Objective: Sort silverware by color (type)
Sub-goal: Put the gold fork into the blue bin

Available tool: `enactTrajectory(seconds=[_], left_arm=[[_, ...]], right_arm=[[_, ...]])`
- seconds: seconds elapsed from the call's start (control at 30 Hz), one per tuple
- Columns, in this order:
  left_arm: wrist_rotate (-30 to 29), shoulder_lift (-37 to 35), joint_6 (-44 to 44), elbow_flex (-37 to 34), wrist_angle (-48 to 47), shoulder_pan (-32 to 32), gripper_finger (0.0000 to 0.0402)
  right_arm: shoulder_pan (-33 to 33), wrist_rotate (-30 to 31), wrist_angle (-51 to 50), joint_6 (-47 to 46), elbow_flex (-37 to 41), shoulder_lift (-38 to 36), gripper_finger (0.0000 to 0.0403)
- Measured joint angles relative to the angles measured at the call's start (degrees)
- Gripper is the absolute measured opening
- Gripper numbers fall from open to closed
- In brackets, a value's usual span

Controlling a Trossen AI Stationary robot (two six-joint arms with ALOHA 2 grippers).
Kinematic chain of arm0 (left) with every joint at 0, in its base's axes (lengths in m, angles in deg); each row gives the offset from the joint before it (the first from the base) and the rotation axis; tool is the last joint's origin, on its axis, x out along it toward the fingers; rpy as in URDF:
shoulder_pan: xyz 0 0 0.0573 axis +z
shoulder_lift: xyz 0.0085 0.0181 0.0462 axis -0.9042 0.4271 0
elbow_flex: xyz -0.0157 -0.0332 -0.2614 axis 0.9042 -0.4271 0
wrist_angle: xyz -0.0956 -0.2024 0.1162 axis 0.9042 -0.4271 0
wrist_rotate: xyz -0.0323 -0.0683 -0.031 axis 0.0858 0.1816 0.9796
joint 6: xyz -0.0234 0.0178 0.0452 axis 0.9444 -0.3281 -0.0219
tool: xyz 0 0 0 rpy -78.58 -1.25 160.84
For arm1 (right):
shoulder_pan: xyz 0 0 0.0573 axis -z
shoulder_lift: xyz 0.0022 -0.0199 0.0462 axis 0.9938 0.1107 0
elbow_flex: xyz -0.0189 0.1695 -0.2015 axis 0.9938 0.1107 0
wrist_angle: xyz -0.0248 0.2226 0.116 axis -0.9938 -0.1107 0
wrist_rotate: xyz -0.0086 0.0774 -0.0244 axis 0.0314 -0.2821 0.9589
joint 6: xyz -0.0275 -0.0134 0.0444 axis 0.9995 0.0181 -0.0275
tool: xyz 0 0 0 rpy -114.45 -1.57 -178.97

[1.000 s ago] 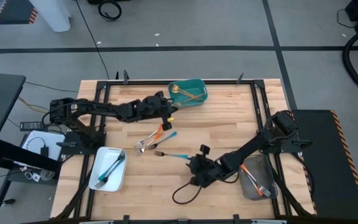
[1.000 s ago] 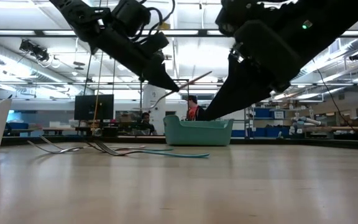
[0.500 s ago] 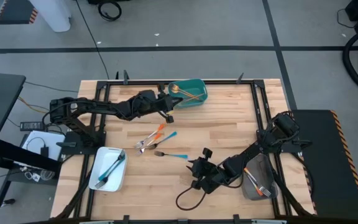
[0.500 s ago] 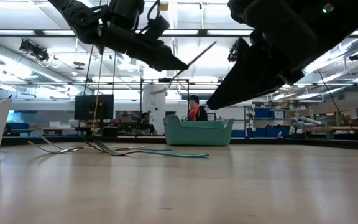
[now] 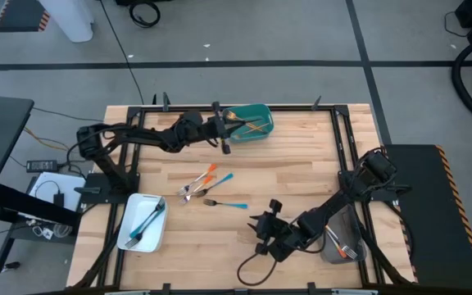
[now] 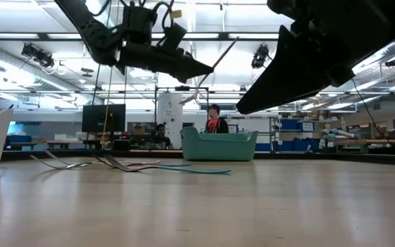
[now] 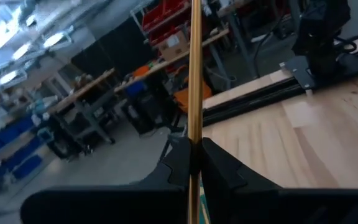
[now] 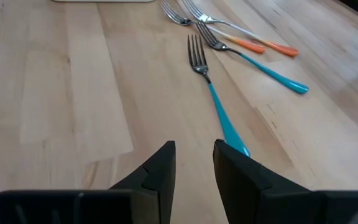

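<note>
Pale butcher-block wood tops the table, on grey concrete taped in black; shelves and workbenches fill the room behind. No writing is readable. Left claw pinches a gold utensil by the teal tray at the far edge. Right claw, fingers apart, hovers near a blue-handled fork mid-table.

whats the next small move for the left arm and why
Probably carry on a little further over the teal tray and open. The left gripper is shut on a gold utensil, raised beside that tray, which already holds gold pieces.
</note>
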Motion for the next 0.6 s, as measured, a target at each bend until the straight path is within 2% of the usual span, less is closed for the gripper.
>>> enactTrajectory(seconds=[0.13,0.23,0.6], left_arm=[[3.2,2.8,-0.7,0.1,2.9,1.7,0.0030],[3.6,4.4,1.1,1.7,0.3,2.9,0.0030],[4.3,11.5,1.8,18.0,-25.4,5.8,0.0030]], right_arm=[[-0.1,0.0,0.0,-0.3,0.0,0.0,0.0114],[-0.1,0.0,0.0,-0.3,0.0,0.0,0.0114],[-0.1,-0.1,0.0,-0.9,0.0,0.0,0.0114]])
